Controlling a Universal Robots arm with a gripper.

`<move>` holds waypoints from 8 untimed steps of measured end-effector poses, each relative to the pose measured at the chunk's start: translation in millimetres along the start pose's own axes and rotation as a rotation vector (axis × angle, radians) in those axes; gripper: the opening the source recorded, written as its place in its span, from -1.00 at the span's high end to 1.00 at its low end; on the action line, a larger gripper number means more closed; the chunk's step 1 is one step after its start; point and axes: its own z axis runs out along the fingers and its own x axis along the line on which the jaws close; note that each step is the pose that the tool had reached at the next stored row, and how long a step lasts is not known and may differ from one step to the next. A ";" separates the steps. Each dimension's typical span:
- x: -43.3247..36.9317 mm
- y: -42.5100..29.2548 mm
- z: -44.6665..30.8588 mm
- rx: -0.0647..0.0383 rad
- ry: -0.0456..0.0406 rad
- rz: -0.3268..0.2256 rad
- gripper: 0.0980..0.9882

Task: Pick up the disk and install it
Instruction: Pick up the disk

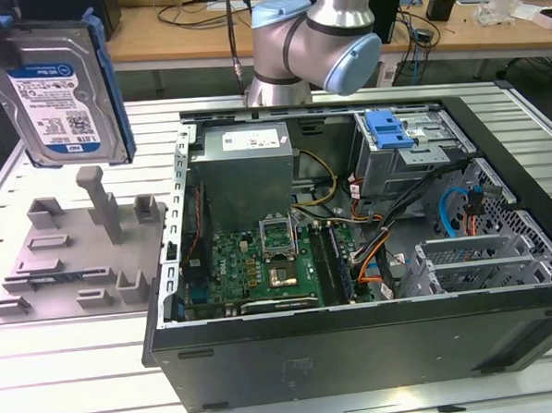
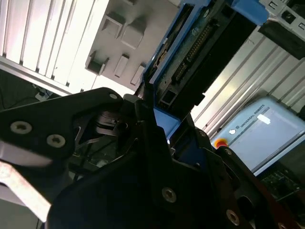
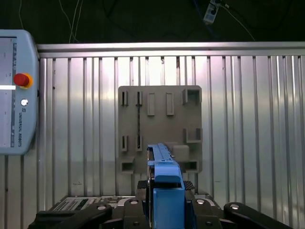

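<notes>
Gripper (image 2: 164, 124) was clamped on the disk (image 1: 61, 88), jaws pinching the blue carrier rail at one end, with the rest of the drive sticking out past them. Disk was in the air, label toward the exterior view, well clear of the grey fixture plate (image 3: 159, 109) beneath it. Under that, slatted table (image 3: 248, 119), with the teach pendant (image 3: 14, 95) lying beside the plate. Further off: open PC case (image 1: 358, 350), drive cage (image 1: 413, 162) at its far corner, bare blue bracket (image 1: 388, 128) on top.

My read: carry phase. End grip means a long lever, so slow moves and no wrist jerks, or the disk could pivot in the pads. Height looked enough to clear the plate's tall post (image 1: 100, 202) and the case wall. Snag risk: loose cables (image 1: 389, 247) near the cage. Rails would need to sit square to the bay.
</notes>
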 end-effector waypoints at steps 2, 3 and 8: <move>5.1 -8.4 -0.5 -0.002 0.0000 0.000 0.39; 7.2 -11.8 -0.6 -0.003 0.0001 0.000 0.39; 21.1 -36.7 -2.0 -0.009 0.0001 0.000 0.39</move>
